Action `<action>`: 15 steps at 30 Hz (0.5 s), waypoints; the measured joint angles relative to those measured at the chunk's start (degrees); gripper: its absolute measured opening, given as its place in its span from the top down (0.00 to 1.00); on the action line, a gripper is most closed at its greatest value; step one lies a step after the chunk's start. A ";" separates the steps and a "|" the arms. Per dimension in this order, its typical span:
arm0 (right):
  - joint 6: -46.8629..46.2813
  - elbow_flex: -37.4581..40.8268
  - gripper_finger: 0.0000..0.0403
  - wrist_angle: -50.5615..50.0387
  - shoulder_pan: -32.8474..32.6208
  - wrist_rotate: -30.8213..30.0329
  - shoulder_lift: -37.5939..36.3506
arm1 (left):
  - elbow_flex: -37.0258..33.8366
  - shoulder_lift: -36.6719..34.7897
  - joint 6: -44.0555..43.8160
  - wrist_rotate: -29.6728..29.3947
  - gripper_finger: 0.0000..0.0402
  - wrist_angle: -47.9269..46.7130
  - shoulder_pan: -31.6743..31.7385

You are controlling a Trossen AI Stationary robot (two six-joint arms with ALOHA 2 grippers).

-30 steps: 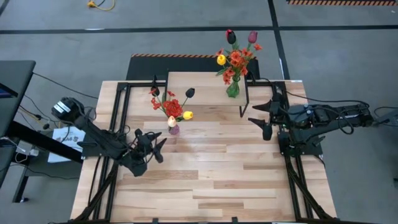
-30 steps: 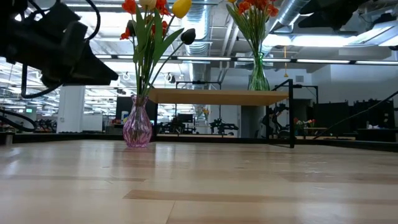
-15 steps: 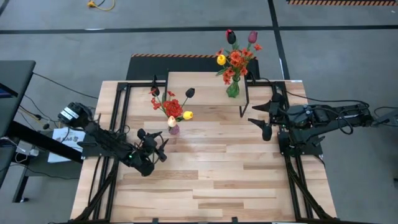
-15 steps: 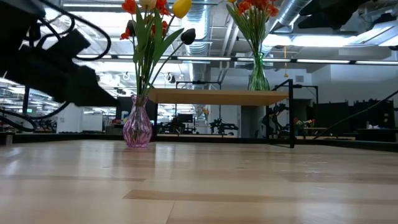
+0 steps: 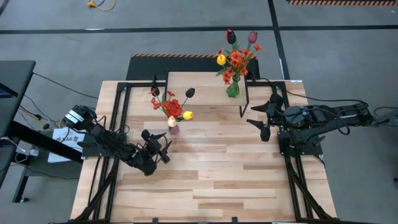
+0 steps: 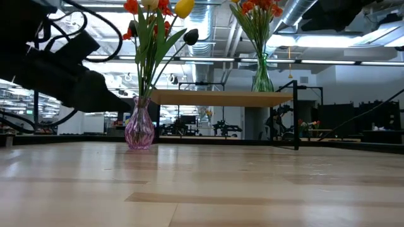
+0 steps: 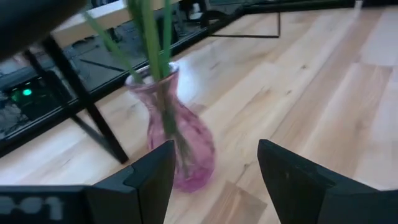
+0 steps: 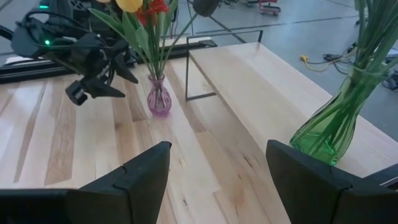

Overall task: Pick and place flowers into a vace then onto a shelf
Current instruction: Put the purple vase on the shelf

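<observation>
Left pincer (image 5: 163,148) part open just short of the pink vase (image 5: 174,129) of flowers (image 5: 171,106) near the shelf (image 5: 199,87), right pincer (image 5: 261,119) wide open beside the shelf, where a green vase (image 5: 232,89) of flowers stands.

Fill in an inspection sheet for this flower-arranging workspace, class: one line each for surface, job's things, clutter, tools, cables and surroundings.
Surface: wood-plank table, bare in front.
Job's things: pink vase with flowers stands on the table beside the shelf; green vase with flowers stands on the shelf.
Clutter: nothing seen on the table.
Tools: left tool open, close to the pink vase, not touching; right tool open, empty, beside the shelf.
Cables: black cables run over the floor on the left.
Surroundings: grey floor, striped tape behind the table, papers on the left.
</observation>
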State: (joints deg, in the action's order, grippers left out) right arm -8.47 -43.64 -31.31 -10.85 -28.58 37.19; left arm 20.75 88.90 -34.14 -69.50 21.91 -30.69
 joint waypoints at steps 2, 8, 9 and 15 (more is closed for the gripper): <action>0.02 0.00 0.35 0.05 0.00 -0.01 0.32 | 0.00 0.00 2.23 1.31 0.46 1.17 0.64; 0.11 0.00 0.35 0.04 0.00 0.00 0.81 | -3.46 -0.21 6.43 3.25 0.46 8.57 1.91; 0.09 0.00 0.35 0.02 0.00 0.00 0.81 | -5.13 -0.59 7.30 3.27 0.46 12.06 1.91; -0.01 0.00 0.35 0.01 0.00 0.01 1.49 | -17.92 -4.31 15.52 8.86 0.46 38.70 1.09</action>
State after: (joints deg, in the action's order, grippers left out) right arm -8.48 -43.64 -31.30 -10.85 -28.57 38.69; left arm 2.84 84.59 -18.61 -60.65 60.61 -29.60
